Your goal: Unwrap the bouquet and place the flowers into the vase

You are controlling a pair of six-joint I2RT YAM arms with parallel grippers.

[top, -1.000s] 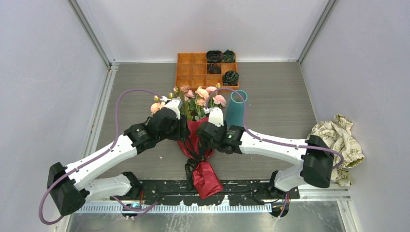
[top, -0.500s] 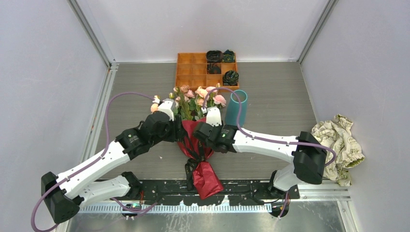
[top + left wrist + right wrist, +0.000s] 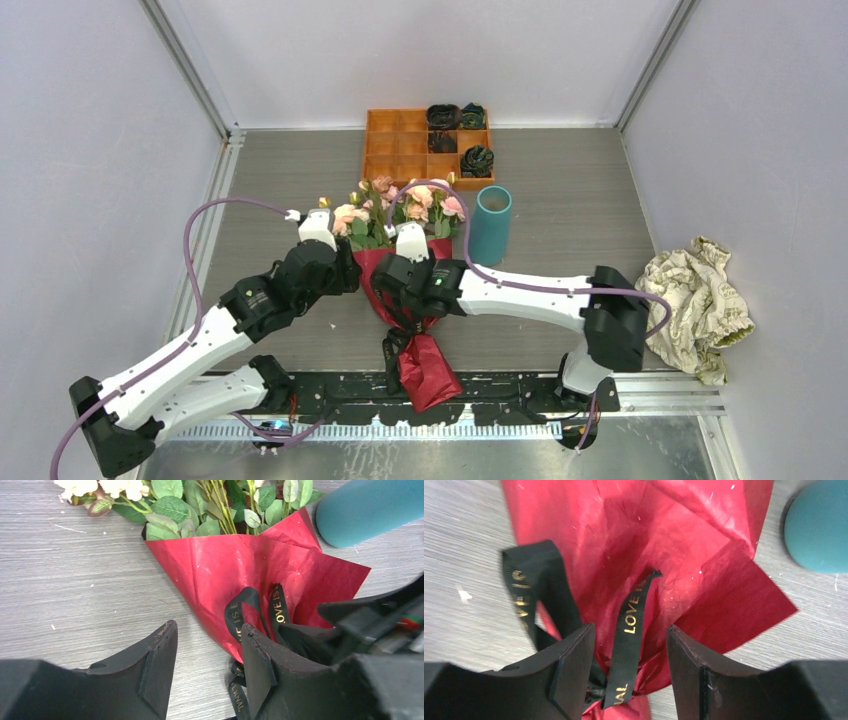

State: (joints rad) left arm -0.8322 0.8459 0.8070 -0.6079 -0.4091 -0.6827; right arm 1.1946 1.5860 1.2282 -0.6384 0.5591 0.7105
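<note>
Red crinkled paper [image 3: 240, 565] wraps the bouquet [image 3: 405, 285], which lies on the grey table [image 3: 270, 180] between the 2 arms. Its narrow tail points toward the bases and the flowers [image 3: 400, 205] fan out at the far end. A black ribbon [image 3: 631, 612] with gold lettering is tied round the neck of the wrap.

The left gripper [image 3: 207, 630] hovers well above the table at the bouquet's left edge with its 2 fingers apart. Bare table and the paper's edge show in the gap, and nothing is pinched. A ribbon loop stands just beyond its right finger [image 3: 260, 665]; whether the 2 touch cannot be told.

The right gripper [image 3: 630, 630] sits over the middle of the wrap, jaws likewise apart. 1 loose ribbon tail runs up between the fingers, clamped by neither pad as far as the wrist view shows.

The teal vase [image 3: 491, 224] stands upright just right of the flowers, near a corner of the paper. An orange tray [image 3: 385, 150] sits at the table's far edge, and a crumpled cloth [image 3: 700, 300] lies well off to the right.
</note>
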